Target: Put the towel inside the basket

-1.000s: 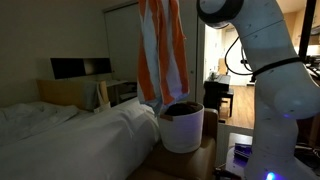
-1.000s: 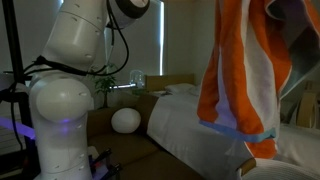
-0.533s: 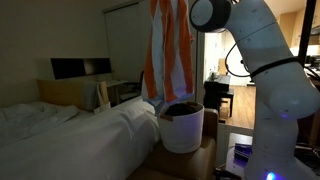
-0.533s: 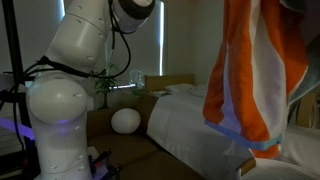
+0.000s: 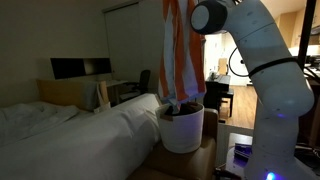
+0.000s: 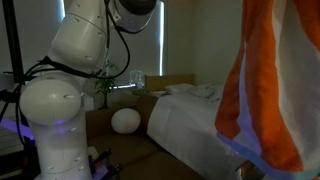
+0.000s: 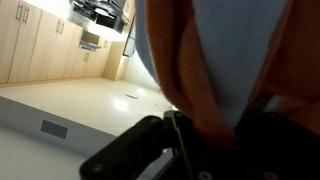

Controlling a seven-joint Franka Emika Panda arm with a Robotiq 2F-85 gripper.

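Observation:
The orange and white striped towel [image 5: 178, 55] hangs long and straight from the top of an exterior view. Its lower end reaches the dark opening of the round white basket [image 5: 182, 132] beside the bed. The towel fills the right side of an exterior view [image 6: 272, 90]. In the wrist view my gripper [image 7: 205, 135] is shut on the bunched towel [image 7: 215, 60], with dark fingers [image 7: 135, 155] either side of the cloth. The gripper itself is above the top edge of both exterior views.
A bed with white bedding [image 5: 70, 125] stands right beside the basket. My white arm [image 5: 265, 70] rises on the basket's other side. A dark screen [image 5: 80, 68] stands behind the bed. A white ball-shaped object [image 6: 125, 120] lies beyond my base [image 6: 55, 120].
The towel has moved sideways from beside the basket to over it, and its lower end now hangs at the basket's opening. The arm's wrist swung along with it.

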